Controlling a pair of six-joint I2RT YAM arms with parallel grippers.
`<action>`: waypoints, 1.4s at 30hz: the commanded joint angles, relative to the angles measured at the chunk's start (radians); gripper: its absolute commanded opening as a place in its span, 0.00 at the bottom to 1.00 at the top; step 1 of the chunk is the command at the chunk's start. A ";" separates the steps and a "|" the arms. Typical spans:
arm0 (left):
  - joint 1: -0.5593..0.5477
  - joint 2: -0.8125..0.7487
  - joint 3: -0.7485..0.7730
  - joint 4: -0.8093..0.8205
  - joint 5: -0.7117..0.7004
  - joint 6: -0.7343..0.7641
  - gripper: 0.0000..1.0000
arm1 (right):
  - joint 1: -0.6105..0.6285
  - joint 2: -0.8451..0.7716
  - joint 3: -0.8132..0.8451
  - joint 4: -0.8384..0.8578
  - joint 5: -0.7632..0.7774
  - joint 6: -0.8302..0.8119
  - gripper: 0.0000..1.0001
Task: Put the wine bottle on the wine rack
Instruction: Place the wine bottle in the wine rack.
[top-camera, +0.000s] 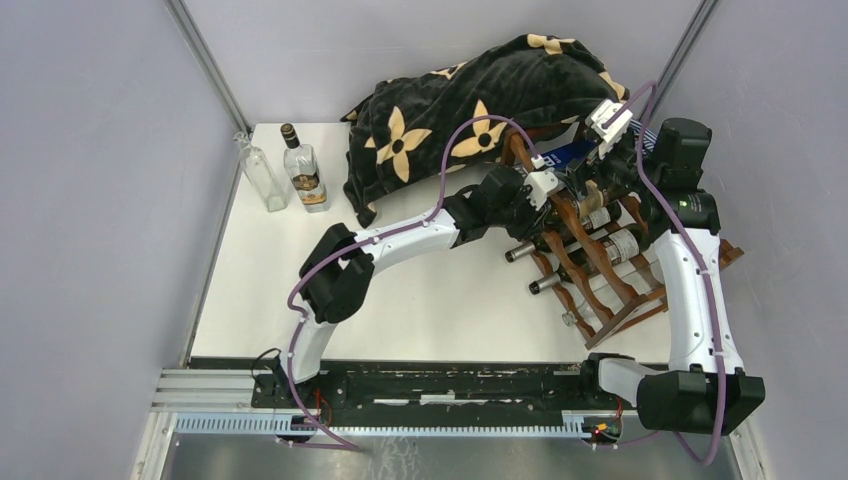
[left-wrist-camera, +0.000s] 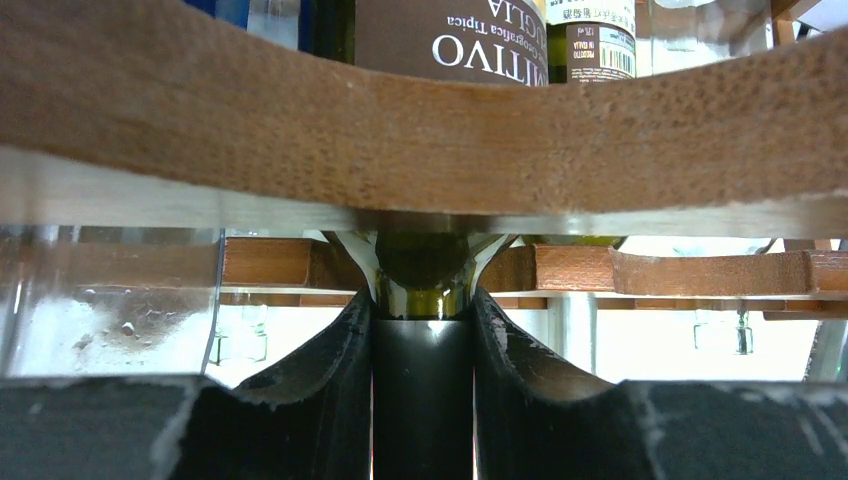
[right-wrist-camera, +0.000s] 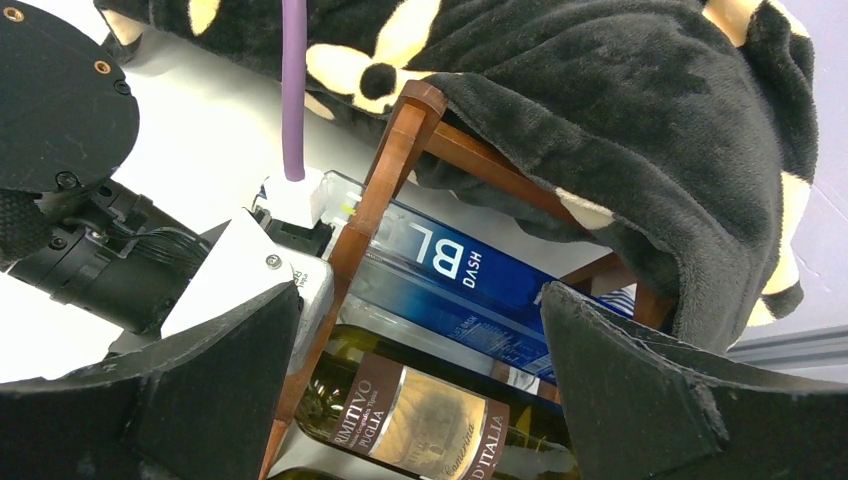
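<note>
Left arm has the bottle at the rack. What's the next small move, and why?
Probably open the left gripper and let go. Its fingers clamp the neck of the wine bottle, whose shoulder sits in a scallop of the wine rack rail with the labelled body beyond it, so it looks seated.

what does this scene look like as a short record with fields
wine rack: right side of table, several bottles lying in it
blanket: draped over its far end
left end effector: shut on wine bottle neck, close to a rail
right end effector: open above the rack, holding nothing
standing bottles: clear bottle and labelled bottle, far left corner
</note>
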 joint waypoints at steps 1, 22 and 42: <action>-0.003 -0.009 0.074 0.259 -0.036 -0.027 0.05 | 0.012 0.004 -0.014 -0.036 -0.101 0.043 0.98; -0.003 -0.062 0.001 0.322 -0.093 -0.073 0.05 | -0.028 -0.002 0.015 -0.229 0.108 -0.116 0.98; -0.003 -0.065 -0.007 0.326 -0.064 -0.072 0.04 | -0.042 -0.068 0.101 -0.410 0.198 -0.165 0.98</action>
